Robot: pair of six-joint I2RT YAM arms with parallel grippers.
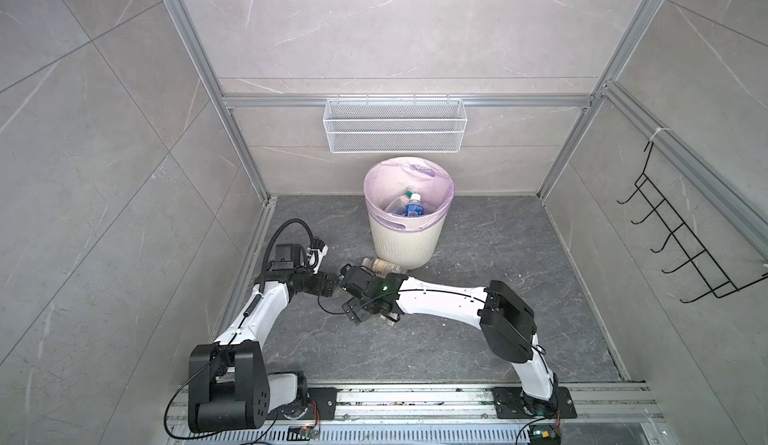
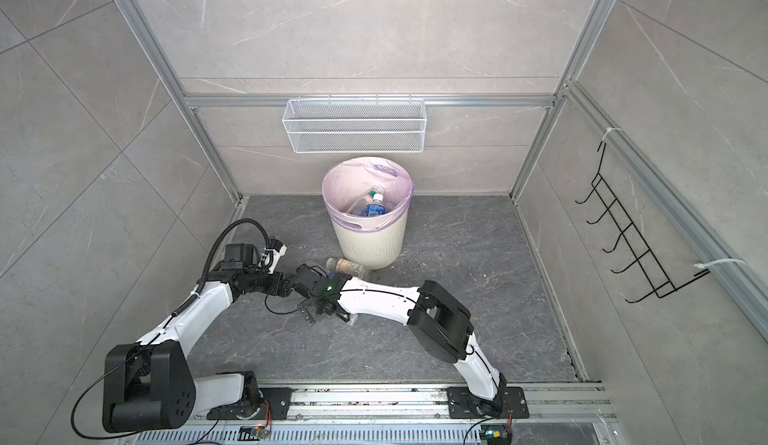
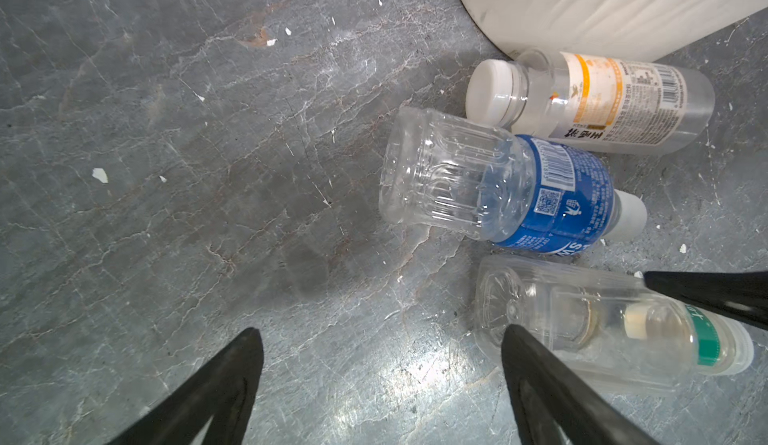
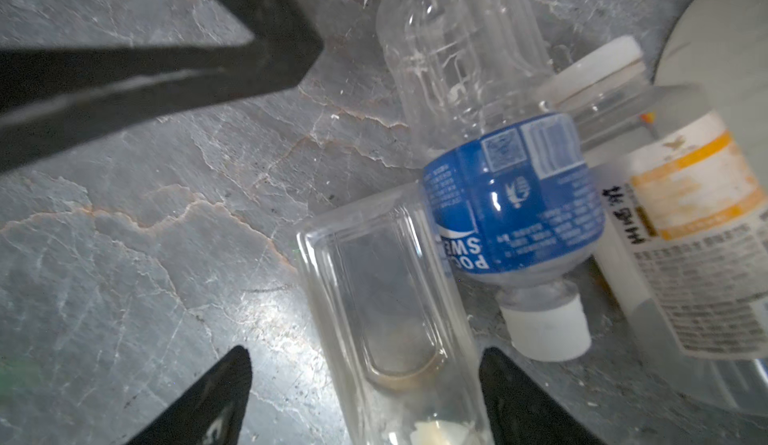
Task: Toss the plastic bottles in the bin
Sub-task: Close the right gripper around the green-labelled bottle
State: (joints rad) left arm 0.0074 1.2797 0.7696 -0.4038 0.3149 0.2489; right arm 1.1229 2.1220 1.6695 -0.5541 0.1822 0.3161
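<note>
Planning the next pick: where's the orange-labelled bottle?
In both top views the orange-labelled bottle lies at the bin's front-left base, the blue-labelled bottle beside it.

Glossy clear plastic bottles point(image 3: 457, 181); matt ribbed bin point(image 1: 403, 243); veined stone floor point(image 1: 449, 347)

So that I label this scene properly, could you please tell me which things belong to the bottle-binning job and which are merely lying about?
Job: bin; bottles already inside it; orange-label bottle, blue-label bottle and clear bottle on the floor.
Lying about: wire basket; black hook rack.
</note>
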